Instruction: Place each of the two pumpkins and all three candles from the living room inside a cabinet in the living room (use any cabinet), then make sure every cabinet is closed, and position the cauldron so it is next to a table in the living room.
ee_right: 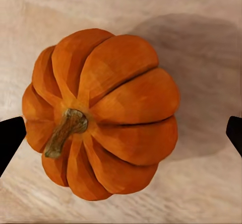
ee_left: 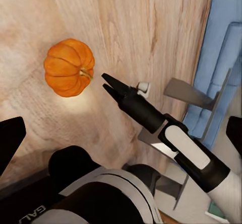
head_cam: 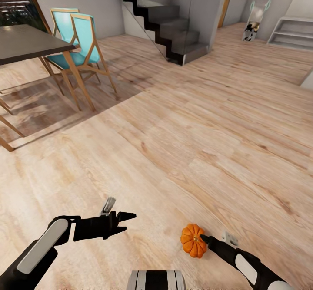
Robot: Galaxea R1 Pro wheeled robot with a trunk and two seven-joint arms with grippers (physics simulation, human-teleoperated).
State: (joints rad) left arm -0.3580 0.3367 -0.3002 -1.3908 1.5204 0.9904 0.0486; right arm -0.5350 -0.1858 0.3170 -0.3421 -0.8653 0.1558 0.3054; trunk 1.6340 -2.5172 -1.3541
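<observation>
Far left: dark desk, only a corner in frame, two teal chairs with wooden legs pushed in against it. Pale plank floor runs across the whole room.

Low left: left tool hangs above bare floor, pointing toward the right arm. In the left wrist view its fingertips sit at opposite edges of the frame, so it is spread wide and holds nothing.

Centre back: dark staircase with grey treads, rising to the left.

Low right of centre: one pumpkin, orange, ribbed, short brown stem. It appears to lie on the floor, its shadow just beside it. The left wrist view has the same pumpkin just ahead of the right tool, with a thin gap between them.

Right: right tool points at the pumpkin from the right. Seen from the right wrist, the pumpkin sits between the two fingertips, which stand far out at either side and clear of it. Tool wide, not gripping.

Far right back: a pale open shelf unit; a small white and teal thing in an opening, too small to identify.
</observation>
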